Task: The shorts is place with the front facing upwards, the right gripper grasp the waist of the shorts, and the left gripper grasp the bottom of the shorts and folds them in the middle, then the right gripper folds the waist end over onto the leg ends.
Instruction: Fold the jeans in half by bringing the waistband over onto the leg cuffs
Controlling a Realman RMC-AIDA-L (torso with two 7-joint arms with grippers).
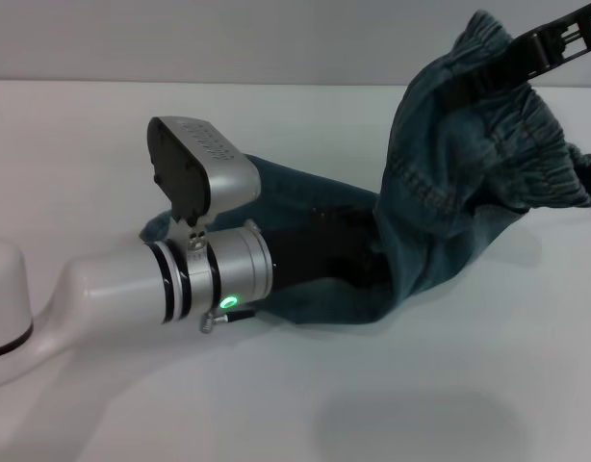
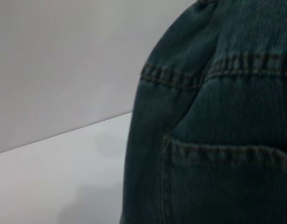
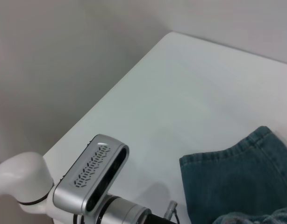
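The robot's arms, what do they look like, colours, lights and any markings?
The left arm is glossy white, ending in a silver cylinder with black bands, a green light and a silver-and-black camera housing with a perforated grille. Its gripper is hidden. The right gripper shows slim black slotted fingers; its arm is out of view.

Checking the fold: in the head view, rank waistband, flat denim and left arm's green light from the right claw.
1. waistband, held in the right claw, raised on the right.
2. flat denim, centre of the table.
3. green light, lower left.
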